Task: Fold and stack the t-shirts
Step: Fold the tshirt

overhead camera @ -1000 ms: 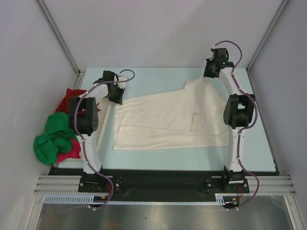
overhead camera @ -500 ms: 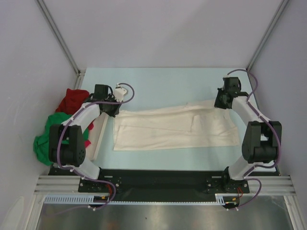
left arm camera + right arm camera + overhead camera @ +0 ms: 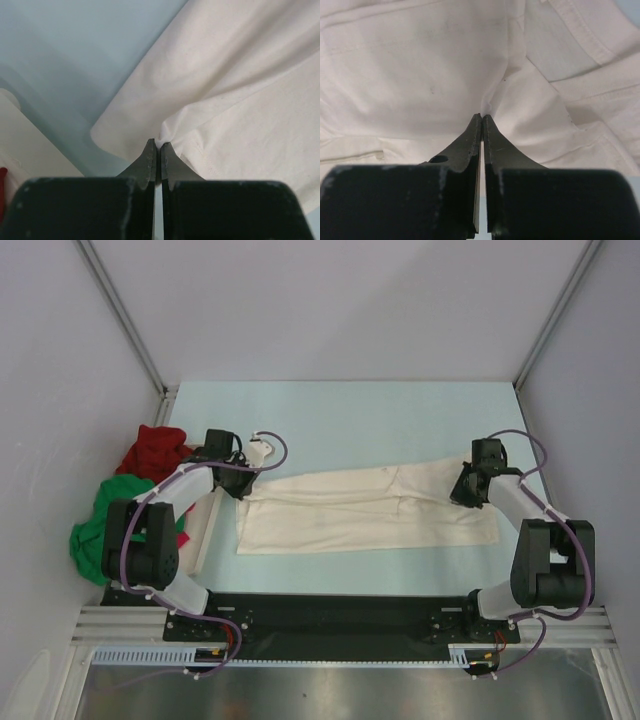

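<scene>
The right end effector (image 3: 481, 116) pinches the cream-white t-shirt (image 3: 410, 65).

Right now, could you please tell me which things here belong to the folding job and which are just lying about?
Job:
cream-white cloth t-shirt
dark red cloth t-shirt
bright green cloth t-shirt

Lying about:
flat white tray

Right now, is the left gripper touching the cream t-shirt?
Touching. The left wrist view shows the left gripper shut on a pinch of the cream t-shirt, with the cloth puckering right where it closes.
</scene>
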Tool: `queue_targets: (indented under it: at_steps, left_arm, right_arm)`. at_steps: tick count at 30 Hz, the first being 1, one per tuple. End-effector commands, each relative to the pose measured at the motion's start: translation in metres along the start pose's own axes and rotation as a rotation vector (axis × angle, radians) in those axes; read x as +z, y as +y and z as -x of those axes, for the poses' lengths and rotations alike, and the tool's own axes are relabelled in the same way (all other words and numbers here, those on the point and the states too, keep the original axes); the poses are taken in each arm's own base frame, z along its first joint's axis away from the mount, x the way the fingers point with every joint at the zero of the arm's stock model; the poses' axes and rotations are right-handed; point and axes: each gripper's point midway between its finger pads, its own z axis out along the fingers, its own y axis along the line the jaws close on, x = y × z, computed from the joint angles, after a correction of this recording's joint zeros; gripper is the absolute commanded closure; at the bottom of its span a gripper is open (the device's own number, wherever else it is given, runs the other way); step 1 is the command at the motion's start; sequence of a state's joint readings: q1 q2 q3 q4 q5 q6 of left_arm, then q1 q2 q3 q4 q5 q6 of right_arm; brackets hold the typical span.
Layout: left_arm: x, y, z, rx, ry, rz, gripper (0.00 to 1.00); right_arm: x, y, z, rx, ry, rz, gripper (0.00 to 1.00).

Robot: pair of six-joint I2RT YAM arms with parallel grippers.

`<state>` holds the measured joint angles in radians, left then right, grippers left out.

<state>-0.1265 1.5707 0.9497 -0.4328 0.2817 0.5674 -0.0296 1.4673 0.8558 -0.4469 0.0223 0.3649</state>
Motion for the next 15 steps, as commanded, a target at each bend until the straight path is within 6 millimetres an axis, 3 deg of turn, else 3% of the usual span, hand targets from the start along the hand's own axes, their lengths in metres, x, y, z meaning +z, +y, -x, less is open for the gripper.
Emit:
queue_targets:
  at_steps: [1, 7, 10, 11, 12, 14, 15]
  left_arm:
    - [-0.014, 0.015, 0.024, 0.059, -0.064, 0.068, 1.00]
    - [-0.010, 0.024, 0.017, 0.085, -0.026, 0.103, 1.00]
    - [-0.006, 0.027, 0.007, 0.106, 0.006, 0.120, 1.00]
    - [-0.004, 0.020, 0.003, 0.118, 0.016, 0.082, 0.93]
    - [-0.004, 0.017, 0.002, 0.124, 0.018, 0.062, 0.83]
    - [-0.007, 0.002, -0.001, 0.140, 0.022, -0.015, 0.52]
    - [-0.014, 0.000, 0.007, 0.149, -0.001, -0.028, 0.47]
  right_arm:
    - [-0.012, -0.004, 0.019, 0.062, -0.089, -0.011, 0.97]
    - [-0.007, -0.011, 0.017, 0.082, -0.073, -0.023, 0.95]
    - [-0.003, -0.014, 0.010, 0.103, -0.056, -0.017, 0.87]
    - [-0.002, -0.015, 0.008, 0.114, -0.050, -0.018, 0.81]
    - [-0.002, -0.019, 0.007, 0.126, -0.047, -0.024, 0.68]
    - [-0.005, -0.024, 0.006, 0.152, -0.043, -0.033, 0.57]
    - [-0.013, -0.028, 0.012, 0.196, -0.072, -0.033, 0.54]
